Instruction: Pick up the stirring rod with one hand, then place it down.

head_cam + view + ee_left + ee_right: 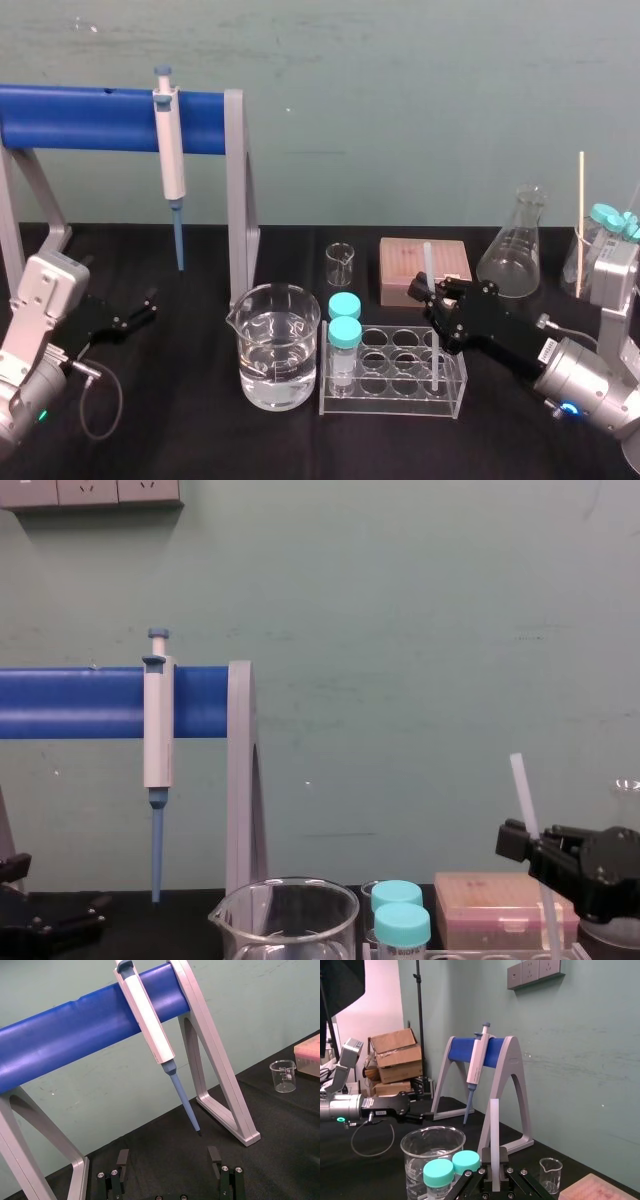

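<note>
The stirring rod (pixel 434 350) is a thin translucent white rod standing nearly upright, and its lower end reaches into a right-hand well of the clear tube rack (pixel 395 402). My right gripper (pixel 432 296) is shut on the stirring rod partway up, coming in from the right. The right wrist view shows the rod (pixel 494 1130) rising from between the right gripper's (pixel 495 1172) fingers. In the chest view the rod (pixel 523 790) leans slightly above that gripper (pixel 522 844). My left gripper (pixel 146 306) rests open at the far left, with nothing between its fingers (pixel 122 1158).
A beaker of water (pixel 279 345) and two teal-capped vials (pixel 344 322) stand just left of the rod. Behind are a small beaker (pixel 340 262), a pink tip box (pixel 446 262) and a conical flask (pixel 515 245). A pipette (pixel 170 150) hangs on the blue stand (pixel 90 117).
</note>
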